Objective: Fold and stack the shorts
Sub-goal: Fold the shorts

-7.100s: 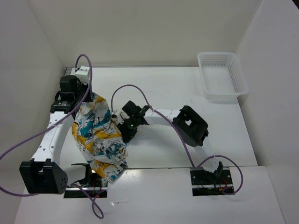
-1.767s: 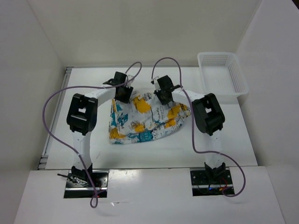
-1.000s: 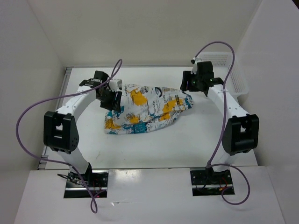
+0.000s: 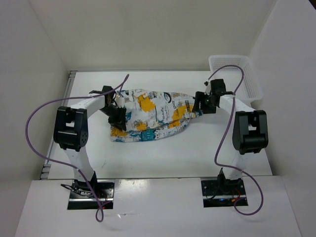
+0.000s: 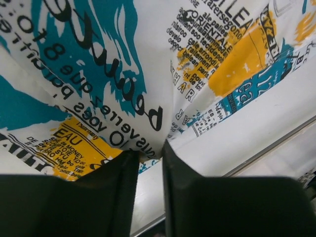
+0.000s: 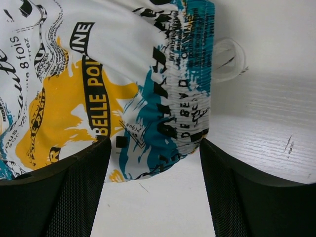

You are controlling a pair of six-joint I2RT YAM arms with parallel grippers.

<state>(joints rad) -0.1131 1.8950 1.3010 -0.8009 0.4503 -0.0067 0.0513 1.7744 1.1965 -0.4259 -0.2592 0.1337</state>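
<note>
The shorts (image 4: 158, 116) lie spread across the middle of the table, print side up. My left gripper (image 4: 118, 117) sits at their left edge. In the left wrist view its fingertips (image 5: 150, 150) stand narrowly apart and are closing on a fold of the shorts' hem (image 5: 148, 59). My right gripper (image 4: 200, 106) is at the right end of the shorts. In the right wrist view it (image 6: 154, 145) is open, its fingers (image 6: 64, 197) straddling the teal waistband corner (image 6: 190, 89) without touching it.
A white perforated basket (image 4: 232, 59) stands at the back right corner, just behind the right arm. White walls close in the table (image 4: 163, 158) on three sides. Purple cables loop above both arms.
My left gripper slid nearer along the shorts' left edge and is closing on the hem. My right gripper moved right to the waistband end and opened.
</note>
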